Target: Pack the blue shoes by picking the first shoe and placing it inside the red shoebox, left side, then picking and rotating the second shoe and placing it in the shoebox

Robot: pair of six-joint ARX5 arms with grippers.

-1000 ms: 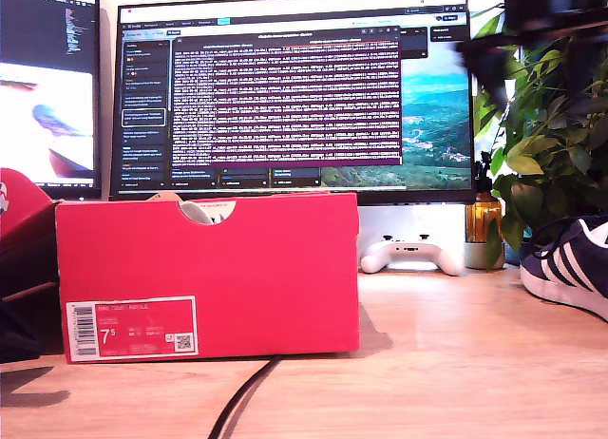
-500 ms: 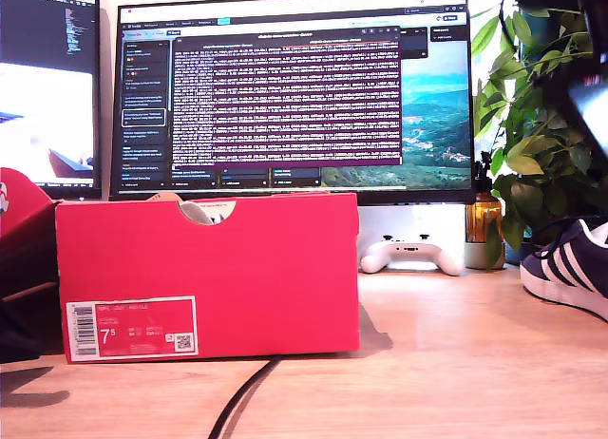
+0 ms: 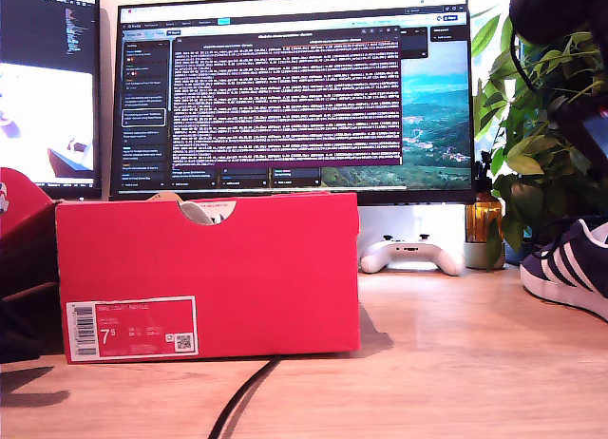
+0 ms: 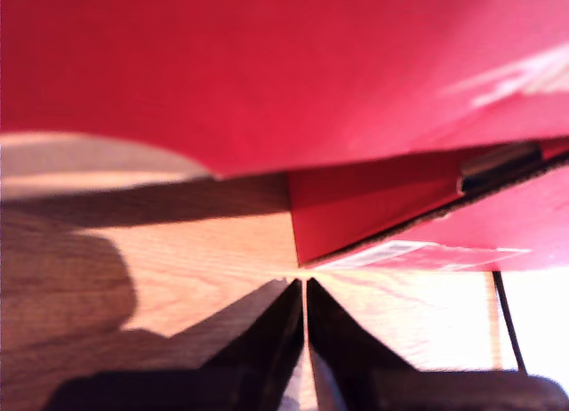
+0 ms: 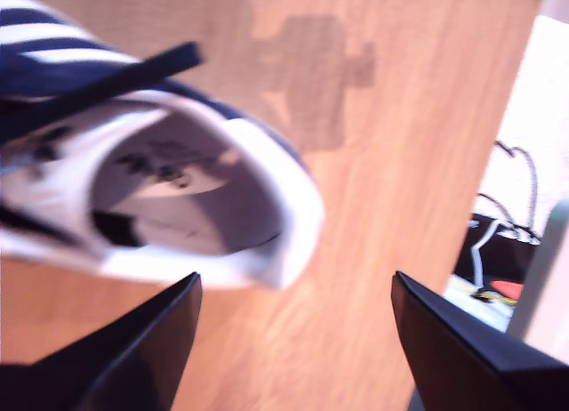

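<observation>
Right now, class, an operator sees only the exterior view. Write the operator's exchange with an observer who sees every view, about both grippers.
Operator: Is my first gripper open?
Observer: No, it is shut and empty, low over the table beside the red shoebox.
Operator: And my second gripper?
Observer: Open wide, with nothing held.
Operator: What lies before it?
Observer: The heel opening of a blue shoe, white lining showing, just ahead of the fingertips.

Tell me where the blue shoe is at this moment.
The shoe lies on the desk at the exterior view's right edge, below the plant and to the right of the white controller. My second hand hangs open above its heel opening.
</observation>
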